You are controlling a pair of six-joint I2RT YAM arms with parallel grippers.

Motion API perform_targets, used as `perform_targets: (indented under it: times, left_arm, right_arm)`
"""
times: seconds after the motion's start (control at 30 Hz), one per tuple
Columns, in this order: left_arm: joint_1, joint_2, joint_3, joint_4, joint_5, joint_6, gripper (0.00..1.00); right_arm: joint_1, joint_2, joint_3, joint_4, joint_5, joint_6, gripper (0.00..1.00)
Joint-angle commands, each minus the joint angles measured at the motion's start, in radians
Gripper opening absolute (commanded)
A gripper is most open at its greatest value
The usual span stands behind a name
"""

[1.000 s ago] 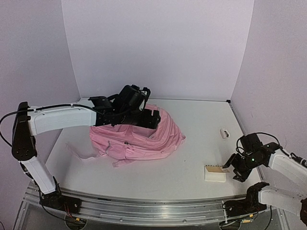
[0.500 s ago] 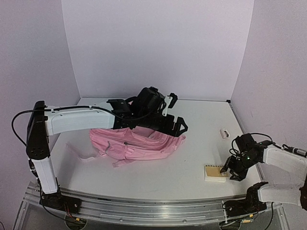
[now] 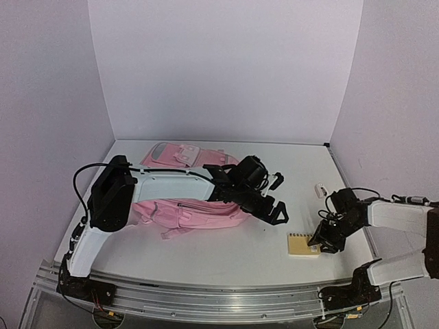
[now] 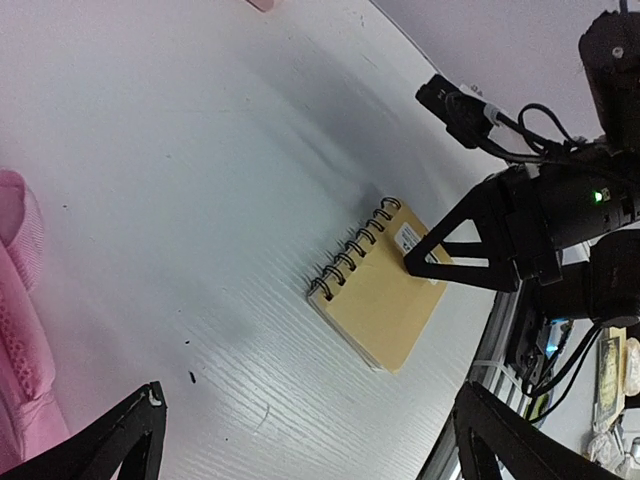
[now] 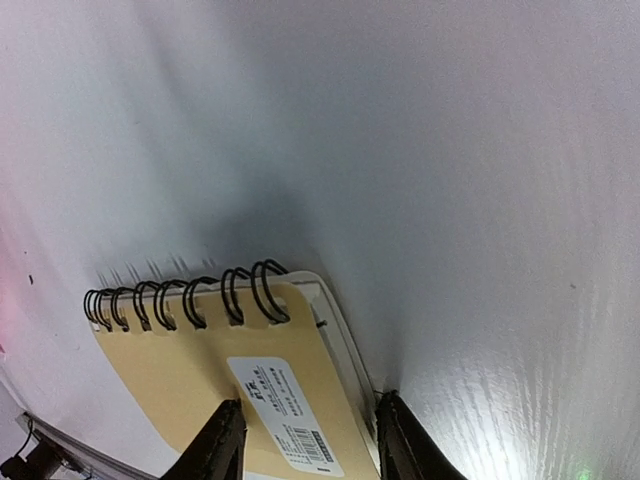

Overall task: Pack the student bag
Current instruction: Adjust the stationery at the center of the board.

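The pink student bag lies flat at the table's left centre; its edge shows at the left of the left wrist view. My left gripper hangs wide open and empty to the right of the bag, above bare table. A tan spiral notebook lies near the front right. My right gripper is down on its right corner, jaws partly open. One finger rests on the cover, the other stands against the page edge on the table.
A small white object lies by the right wall behind the right arm. The left arm's long white link stretches across the bag. The table's front rail runs close beyond the notebook.
My left arm swung right, off the bag and toward the notebook, with its jaws opening fully. The right gripper came down onto the notebook, narrowing its jaws; the notebook shifted slightly left.
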Motion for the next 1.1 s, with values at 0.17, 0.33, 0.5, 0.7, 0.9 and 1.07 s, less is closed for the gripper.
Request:
perform_targets:
  times: [0.17, 0.33, 0.5, 0.7, 0.9, 1.07]
  left_arm:
    - [-0.004, 0.150, 0.178, -0.059, 0.091, 0.140, 0.91]
    - [0.005, 0.204, 0.240, -0.139, -0.002, 0.157, 0.75]
    - [0.015, 0.217, 0.205, -0.161, 0.011, 0.138, 0.63]
    - [0.010, 0.221, 0.139, -0.177, -0.013, 0.065, 0.41]
    - [-0.009, 0.241, 0.125, -0.241, -0.137, -0.014, 0.28]
    - [-0.013, 0.225, 0.070, -0.250, -0.166, -0.062, 0.21]
  right_arm:
    - [0.014, 0.271, 0.084, 0.261, -0.240, -0.261, 0.35]
    - [0.031, 0.410, 0.203, 0.261, -0.299, -0.368, 0.32]
    - [0.053, 0.508, 0.283, 0.261, -0.323, -0.412, 0.32]
    - [0.054, 0.448, 0.323, 0.257, -0.223, -0.311, 0.47]
    - [0.054, 0.242, 0.257, 0.218, -0.110, -0.111, 0.71]
    - [0.057, 0.095, 0.112, 0.175, -0.145, 0.066, 0.73]
